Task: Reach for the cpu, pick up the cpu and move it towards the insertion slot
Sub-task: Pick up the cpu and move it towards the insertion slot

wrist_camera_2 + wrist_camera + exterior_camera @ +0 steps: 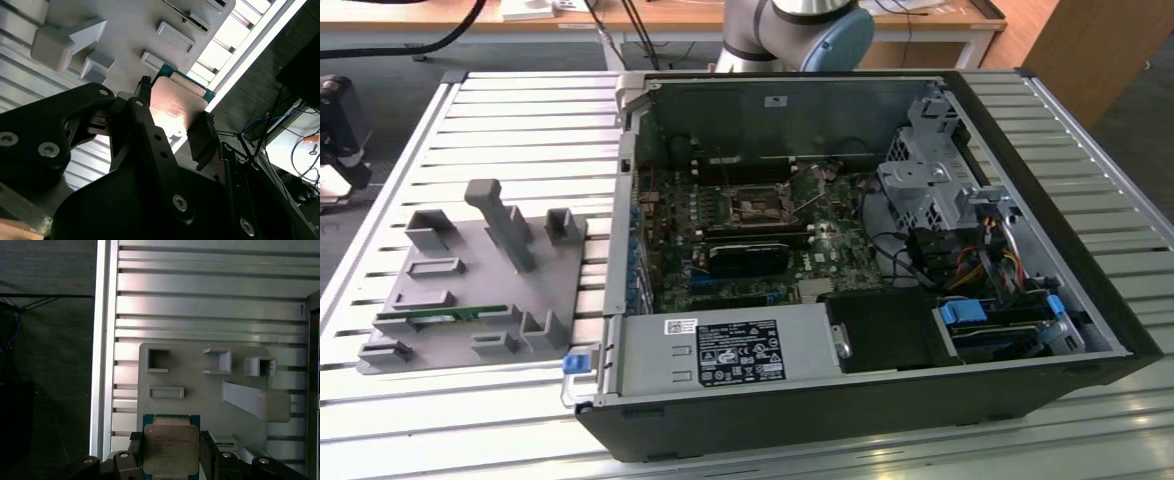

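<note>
The cpu, a square chip with a shiny metal top and a green rim, sits between my gripper's two black fingers, which press on its opposite sides. In the second wrist view the cpu hangs in the gripper above the edge of the grey parts fixture. The insertion slot, a square socket with a silvery frame, lies on the motherboard inside the open computer case.
The grey parts fixture with raised pockets and a tall post lies on the slatted metal table, at the exterior view's left of the case. A green memory stick rests in it. The arm's base stands behind the case.
</note>
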